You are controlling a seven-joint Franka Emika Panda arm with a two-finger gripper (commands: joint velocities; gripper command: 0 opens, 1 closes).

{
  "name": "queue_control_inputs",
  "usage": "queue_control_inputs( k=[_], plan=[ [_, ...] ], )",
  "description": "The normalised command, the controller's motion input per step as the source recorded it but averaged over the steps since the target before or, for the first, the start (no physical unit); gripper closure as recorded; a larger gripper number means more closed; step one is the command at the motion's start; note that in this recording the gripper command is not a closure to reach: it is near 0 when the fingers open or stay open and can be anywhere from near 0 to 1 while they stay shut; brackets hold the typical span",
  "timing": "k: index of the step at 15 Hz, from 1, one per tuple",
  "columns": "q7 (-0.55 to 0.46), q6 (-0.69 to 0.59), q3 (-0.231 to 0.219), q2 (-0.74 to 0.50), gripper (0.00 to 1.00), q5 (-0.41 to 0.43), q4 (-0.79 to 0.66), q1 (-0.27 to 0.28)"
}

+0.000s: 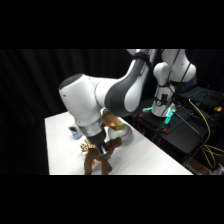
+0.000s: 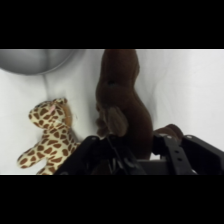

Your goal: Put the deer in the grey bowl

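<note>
Your arm reaches low over the white tabletop (image 1: 145,155) from the upper right, and its jaws (image 1: 102,152) sit right down among the brown plush at the near edge of the side view. That plush is the deer (image 2: 122,95), and in the wrist view you see it stretched lengthwise up the middle, its dark-brown body running from the black linkage at the bottom up to the top edge, one floppy limb folded across its middle. The linkage of the jaws frames the deer's lower end on both sides, with the body passing between, so the jaws look closed on the deer. You can see a fingertip against the deer in the side view, but not the fingertips in the wrist view, as the plush and linkage cover them.

The grey bowl (image 2: 37,61) shows at the upper left corner of the wrist view, only its rounded, slightly shiny side in sight, cut off by the top edge. The deer lies apart from it, outside it, with bare white tabletop between them.

To the left of the deer in the wrist view lies a tan spotted plush (image 2: 50,135), on its side, near the deer but not touching it, just below the bowl. In the side view a small blue toy (image 1: 75,131) sits on the tabletop behind the arm, at its left
</note>
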Motion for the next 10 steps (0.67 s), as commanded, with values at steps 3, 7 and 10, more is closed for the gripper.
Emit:
queue_control_inputs(
  k=[3,7,10],
  plan=[
    [-0.17,-0.37,-0.093,-0.61,0.74,-0.083,-0.26,-0.091],
    [-0.16,-0.04,-0.051,-0.56,0.74,-0.065,-0.54,-0.089],
    [-0.15,0.19,-0.027,-0.59,0.74,-0.005,-0.79,-0.092]
  ],
)
